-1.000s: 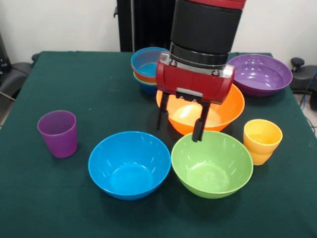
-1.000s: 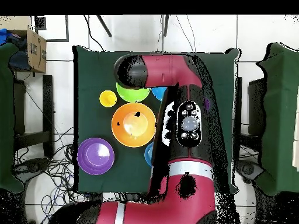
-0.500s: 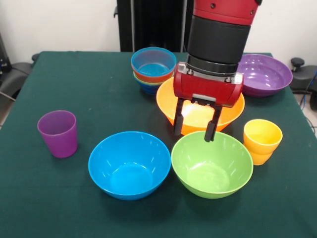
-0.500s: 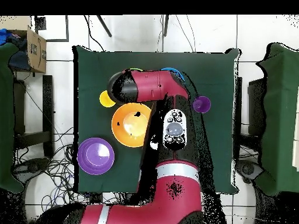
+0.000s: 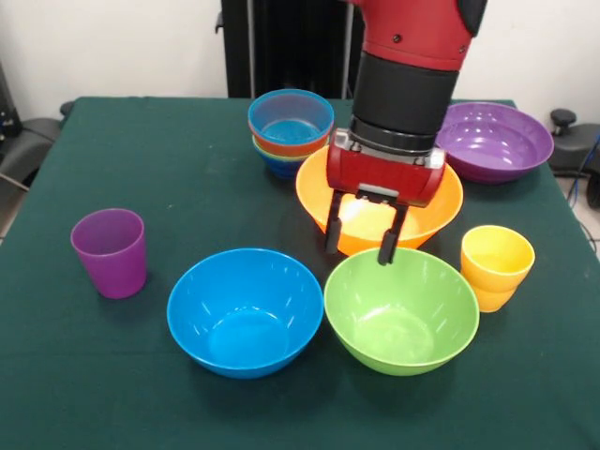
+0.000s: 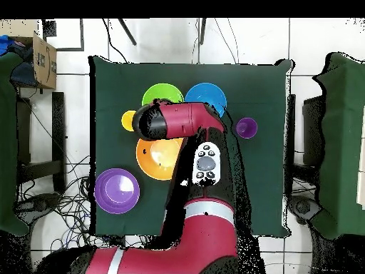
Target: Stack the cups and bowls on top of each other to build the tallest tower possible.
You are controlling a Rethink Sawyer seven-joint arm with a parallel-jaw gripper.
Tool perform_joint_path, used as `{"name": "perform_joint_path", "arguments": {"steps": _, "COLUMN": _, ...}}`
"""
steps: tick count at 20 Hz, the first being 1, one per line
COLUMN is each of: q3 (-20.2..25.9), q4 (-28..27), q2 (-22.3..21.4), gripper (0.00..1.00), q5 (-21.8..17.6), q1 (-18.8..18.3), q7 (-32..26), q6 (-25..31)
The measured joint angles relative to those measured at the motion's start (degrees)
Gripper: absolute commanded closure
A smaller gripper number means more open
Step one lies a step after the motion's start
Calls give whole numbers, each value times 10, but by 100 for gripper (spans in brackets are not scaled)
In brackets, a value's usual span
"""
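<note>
1. You have two cups: one purple cup (image 5: 110,252) and one yellow cup (image 5: 496,266).
2. You have four large bowls: blue bowl (image 5: 245,310), green bowl (image 5: 401,310), orange bowl (image 5: 441,203), purple bowl (image 5: 494,140).
3. One stack of small bowls (image 5: 289,130); count within unclear.

Front view: two large bowls (image 5: 246,309) (image 5: 401,309) sit side by side at the near edge of the table (image 5: 169,178), a cup (image 5: 111,251) left of them, a second cup (image 5: 495,266) right. Behind them a third large bowl (image 5: 441,202) lies under the spread-fingered gripper (image 5: 359,236). Far left of it stands a stack of small bowls (image 5: 289,129), apparently three or four nested; far right, a shallow bowl (image 5: 493,141).
</note>
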Motion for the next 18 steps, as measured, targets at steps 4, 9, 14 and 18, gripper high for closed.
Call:
{"name": "perform_joint_path", "arguments": {"steps": 4, "q3": -16, "q4": 12, "q2": 15, "gripper": 0, "q5": 5, "q1": 3, "q7": 1, "q6": -23}}
{"name": "perform_joint_path", "arguments": {"steps": 9, "q3": -37, "q4": 19, "q2": 38, "gripper": 0, "q5": 15, "q1": 11, "q7": 5, "q6": -57}}
{"name": "perform_joint_path", "arguments": {"steps": 14, "q3": -44, "q4": 24, "q2": 56, "gripper": 0, "q5": 25, "q1": 13, "q7": 5, "q6": -89}}
{"name": "perform_joint_path", "arguments": {"steps": 18, "q3": -45, "q4": 30, "q2": 65, "gripper": 0, "q5": 37, "q1": 15, "q7": 5, "q6": -118}}
